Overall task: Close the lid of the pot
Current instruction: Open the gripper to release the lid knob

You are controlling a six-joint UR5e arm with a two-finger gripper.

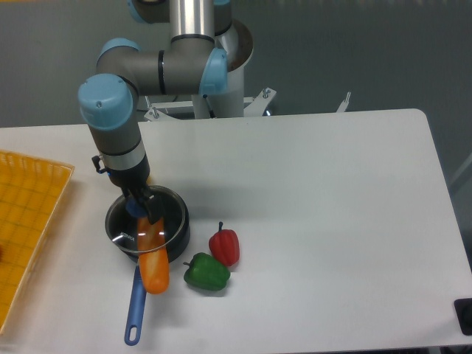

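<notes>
White table [332, 206] carries pot [174, 234], red pepper [225, 245], green pepper [206, 271], yellow tray [29, 214].

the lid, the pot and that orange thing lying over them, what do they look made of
The lid looks like clear glass with a thin metal rim: you see through it, and it throws white glints. The pot looks like dark, matte-coated metal, its handle glossy blue plastic, probably. The orange thing is smooth and slightly shiny, so likely plastic toy food, though that is a guess.

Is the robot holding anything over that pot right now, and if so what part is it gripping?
The gripper is down over the lid on the pot, right at its blue knob. Whether the fingers are closed on the knob cannot be told.
</notes>
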